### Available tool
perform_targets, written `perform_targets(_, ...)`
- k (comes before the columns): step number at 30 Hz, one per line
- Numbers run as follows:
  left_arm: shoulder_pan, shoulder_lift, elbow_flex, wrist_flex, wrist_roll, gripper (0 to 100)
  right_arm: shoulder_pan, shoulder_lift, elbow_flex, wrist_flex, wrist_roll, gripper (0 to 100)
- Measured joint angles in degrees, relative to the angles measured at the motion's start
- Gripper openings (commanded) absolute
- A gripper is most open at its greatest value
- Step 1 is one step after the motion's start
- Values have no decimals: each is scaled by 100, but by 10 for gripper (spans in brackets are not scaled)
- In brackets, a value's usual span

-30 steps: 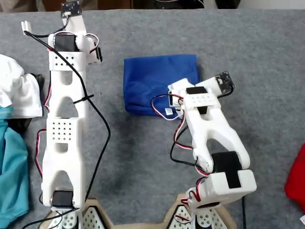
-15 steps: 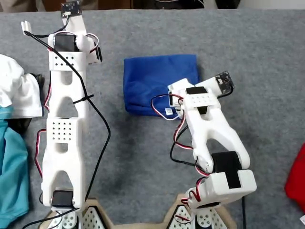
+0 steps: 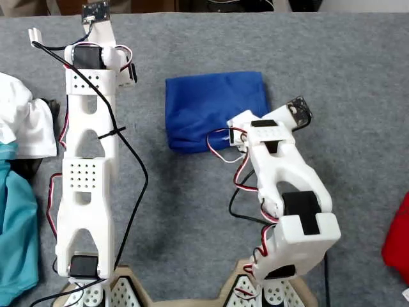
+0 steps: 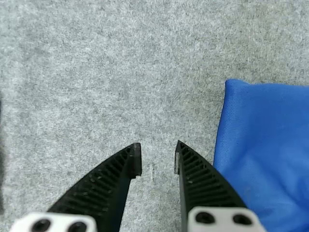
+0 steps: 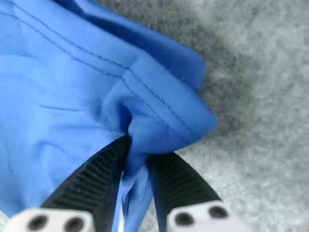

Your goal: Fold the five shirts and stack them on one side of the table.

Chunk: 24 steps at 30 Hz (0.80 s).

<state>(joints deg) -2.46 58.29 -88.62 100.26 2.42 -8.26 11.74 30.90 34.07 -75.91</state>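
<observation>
Your right gripper [image 5: 137,151] is clamped on a small bunch of stitched hem at the corner of the blue folded shirt [image 3: 211,105], the corner nearest the arm bases on the right side. That bite looks thin. It seems to catch only the upper layers, so a pull or lift from here would likely peel the fold open or drag the whole bundle askew across the grey felt table [image 3: 358,83]. The hem could also slip out between the ribbed fingers [image 5: 91,179].

Your left gripper [image 4: 158,157] hangs with its jaws parted over bare felt just beside the shirt's far left edge, touching nothing, so nothing pins that side down.

The blue folded shirt lies mid-table, well apart from the white cloth [image 3: 22,121], the teal cloth [image 3: 16,217] and the red cloth [image 3: 397,236]. It's nearly square. Its slightly longer axis runs across the table from left to right, and its edges sit roughly parallel to the table's.
</observation>
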Motion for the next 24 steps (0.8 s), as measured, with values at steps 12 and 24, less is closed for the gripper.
perform_targets(12, 0, 0, 0, 0, 0, 128, 343, -1486, 0, 519, 229, 5)
perform_targets(24, -281, 0, 0, 0, -35, 126, 2840, -2734, 9, 563, 1547, 5)
